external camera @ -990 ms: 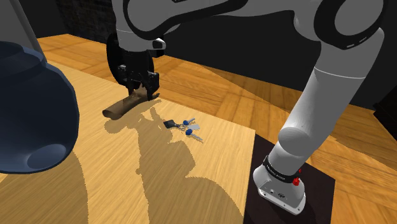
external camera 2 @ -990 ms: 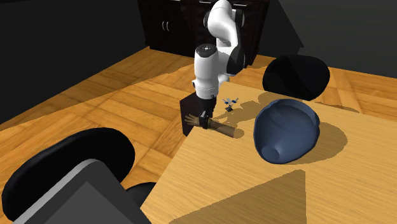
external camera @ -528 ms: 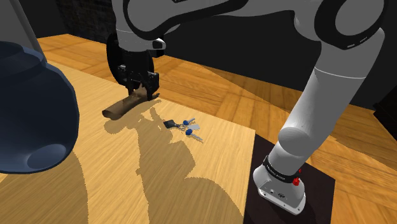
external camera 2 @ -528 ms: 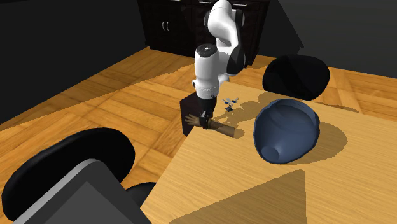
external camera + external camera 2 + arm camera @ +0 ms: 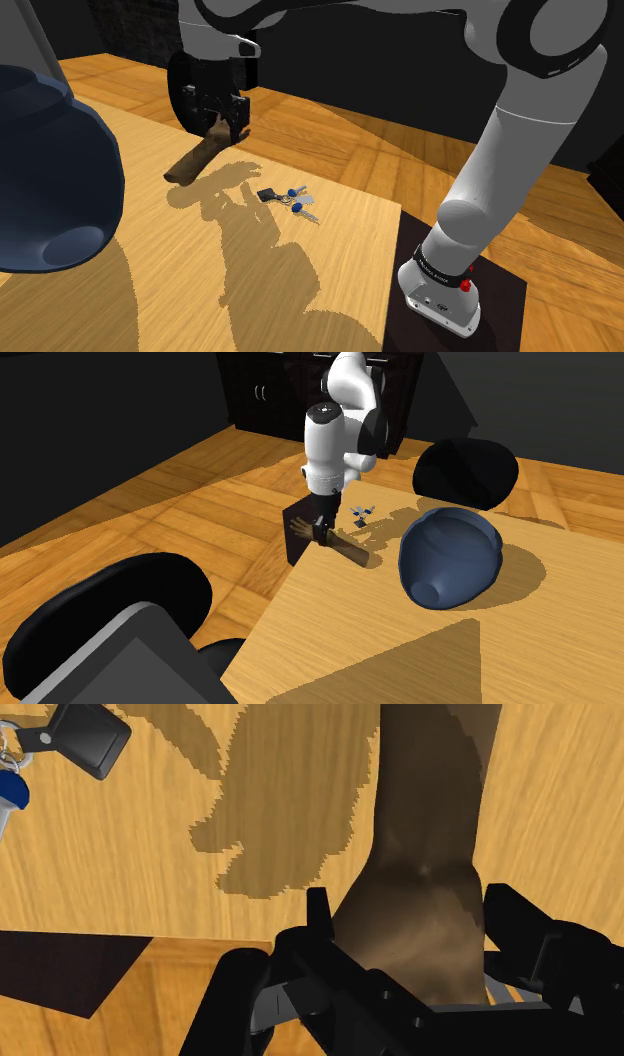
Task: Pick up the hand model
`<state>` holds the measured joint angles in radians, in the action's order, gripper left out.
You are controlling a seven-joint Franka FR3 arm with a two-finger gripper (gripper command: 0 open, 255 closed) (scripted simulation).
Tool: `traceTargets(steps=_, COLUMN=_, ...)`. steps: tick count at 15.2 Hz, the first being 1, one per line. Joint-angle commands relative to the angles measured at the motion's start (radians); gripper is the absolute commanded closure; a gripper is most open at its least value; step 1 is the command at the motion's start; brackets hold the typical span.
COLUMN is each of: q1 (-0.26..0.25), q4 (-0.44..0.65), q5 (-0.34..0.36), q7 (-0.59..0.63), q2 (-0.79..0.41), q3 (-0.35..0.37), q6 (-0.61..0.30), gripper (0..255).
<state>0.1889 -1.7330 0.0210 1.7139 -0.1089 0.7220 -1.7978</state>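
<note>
Brown hand model (image 5: 195,160) sits in the grasp of the black gripper (image 5: 228,125), the two fingers clamped on it from either side. In the wrist view the fingers (image 5: 318,919) press against its flanks and the brown form (image 5: 425,804) runs away from the gripper (image 5: 415,909) over the wooden table (image 5: 150,824). It hangs tilted, the gripped end high, the far end sloping down toward the table (image 5: 330,260), its shadow lying just beside it; whether that low end touches the wood, I cannot tell. In the second exterior view the model (image 5: 348,552) hangs at the table's edge under the gripper (image 5: 320,532). Near it lies a bunch of keys (image 5: 290,198) with blue tags, well clear of the fingers. Further along the table rests a big dark blue rounded object (image 5: 450,557). The white arm (image 5: 510,150) rises from the dark stand (image 5: 500,300).
</note>
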Motion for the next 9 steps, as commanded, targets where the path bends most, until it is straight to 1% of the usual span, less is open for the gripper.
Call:
traceTargets(steps=1, q1=-0.001, q4=0.026, q5=-0.001, q7=0.002, q2=0.001, q3=0.001, q6=0.027, gripper=255)
traceTargets(steps=7, q1=-0.005, q4=0.111, q5=0.002, q7=0.007, q2=-0.003, q3=0.003, q6=0.109, gripper=255)
traceTargets(steps=9, q1=-0.005, q4=0.114, q5=0.002, q7=0.007, q2=-0.004, q3=0.003, q6=0.111, gripper=255)
